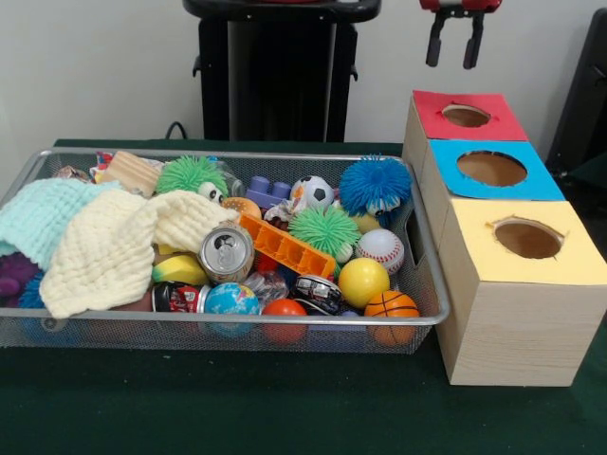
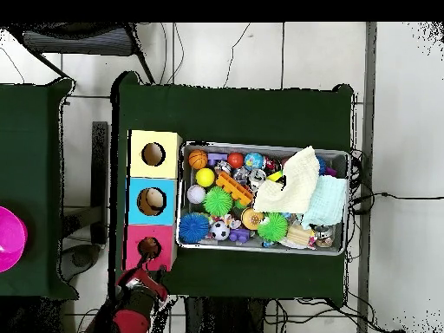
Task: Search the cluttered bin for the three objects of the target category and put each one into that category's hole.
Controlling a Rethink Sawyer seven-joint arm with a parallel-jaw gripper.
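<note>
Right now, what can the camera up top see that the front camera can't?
Only the overhead view shows a pink bowl on a side table and the robot's red arm. Both views show the boxes' pale wooden sides and the gripper hanging open by the red-topped box. Both show the bin of toys and the hole in the red top.

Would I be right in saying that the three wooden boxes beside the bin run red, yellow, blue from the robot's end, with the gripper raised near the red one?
Not quite: the order is red, blue, then yellow, as the front view shows. The gripper is indeed raised near the red one, beside the bin.
</note>
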